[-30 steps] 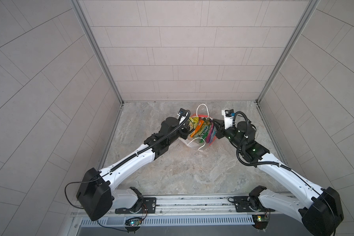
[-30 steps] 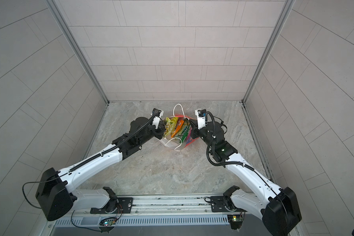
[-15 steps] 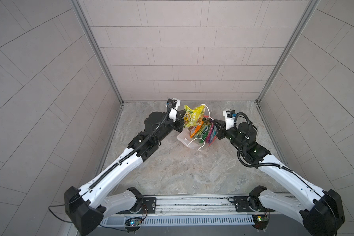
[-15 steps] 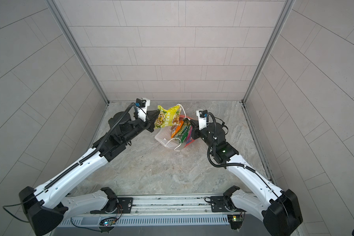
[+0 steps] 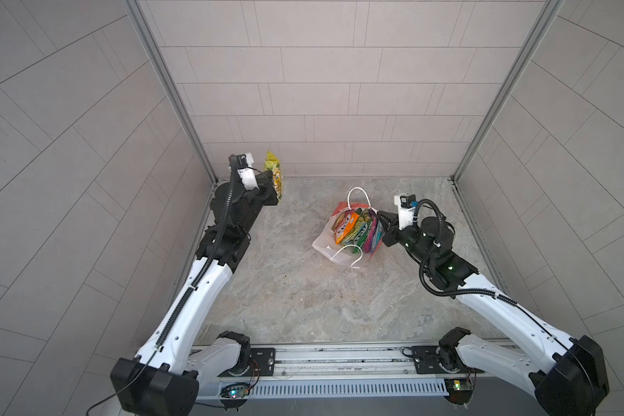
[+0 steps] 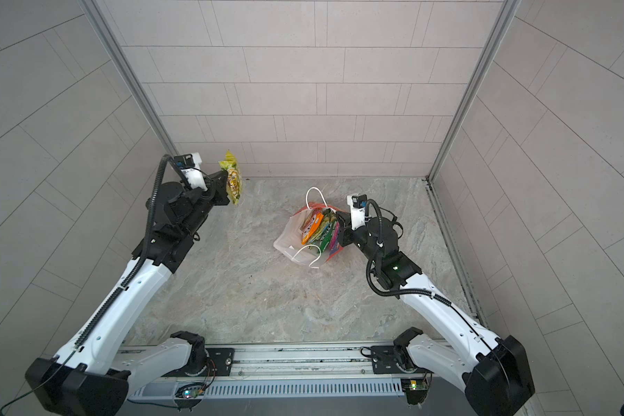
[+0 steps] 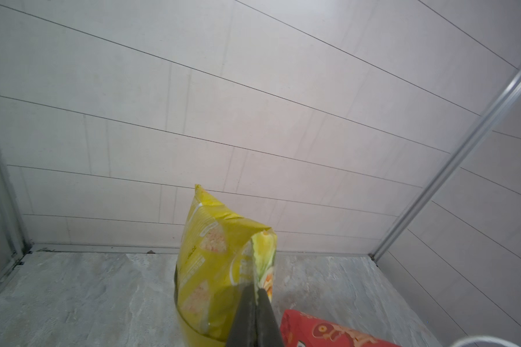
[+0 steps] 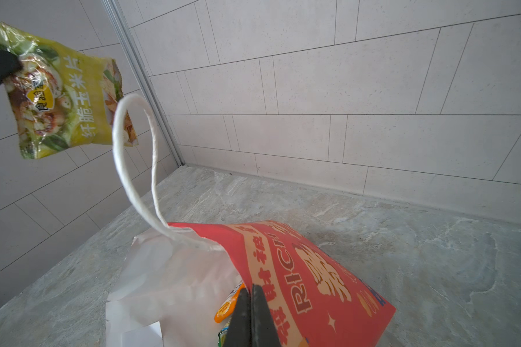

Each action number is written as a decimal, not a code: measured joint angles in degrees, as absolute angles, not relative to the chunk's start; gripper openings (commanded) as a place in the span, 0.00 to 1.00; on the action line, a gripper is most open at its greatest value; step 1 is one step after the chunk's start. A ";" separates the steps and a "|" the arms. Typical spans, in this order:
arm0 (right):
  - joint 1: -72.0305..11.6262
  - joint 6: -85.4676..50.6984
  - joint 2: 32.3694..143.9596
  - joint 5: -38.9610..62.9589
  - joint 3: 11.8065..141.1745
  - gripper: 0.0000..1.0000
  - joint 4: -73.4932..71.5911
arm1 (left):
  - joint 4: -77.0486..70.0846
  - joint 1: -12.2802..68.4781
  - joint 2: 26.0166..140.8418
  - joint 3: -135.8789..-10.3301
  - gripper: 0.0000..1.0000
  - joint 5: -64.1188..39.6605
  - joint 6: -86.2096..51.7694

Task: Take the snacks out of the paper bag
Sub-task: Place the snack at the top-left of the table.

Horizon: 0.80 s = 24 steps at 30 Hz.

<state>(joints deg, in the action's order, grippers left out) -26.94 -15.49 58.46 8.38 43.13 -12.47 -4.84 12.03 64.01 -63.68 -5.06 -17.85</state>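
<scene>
In both top views your left gripper (image 5: pixel 276 184) is pinching a yellow packet (image 5: pixel 274 172) by one edge, up in the air near the back wall (image 5: pixel 321 108) and well apart from the paper bag (image 5: pixel 323 239); held by the edge like that, it hangs clear of the bag, ready, I judge, to be set down on the table (image 5: pixel 285 288). Your right gripper (image 5: pixel 379 224) sits at the bag's rim on its own side; the bag leans open, the other packets (image 5: pixel 353 230) standing on edge inside, so most of the job lies ahead.

From the left wrist, the jaws are pressed together on the yellow packet's (image 7: pixel 211 264) crimped edge; a corner of the red bag (image 7: pixel 328 330) shows beside them.

From the right wrist, the jaws are closed on the bag's red wall (image 8: pixel 298 270) at its rim, as far as I can tell; that hold likely steadies the bag and keeps its mouth wide for your next reach; one cord handle (image 8: pixel 133 168) arches up, and the yellow packet (image 8: pixel 63 93) dangles beyond it.
</scene>
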 measured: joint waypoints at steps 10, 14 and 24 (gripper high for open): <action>-26.94 -15.49 58.46 8.34 43.13 0.00 -12.53 | -21.02 -2.61 82.72 -56.14 0.00 -7.68 -32.67; -26.94 -15.49 58.48 8.34 43.13 0.00 -12.58 | -27.35 -5.06 89.52 -54.39 0.00 -7.40 -38.11; -26.94 -15.49 58.50 8.34 43.13 0.00 -12.58 | -44.05 -7.38 106.02 -54.00 0.00 -6.28 -47.53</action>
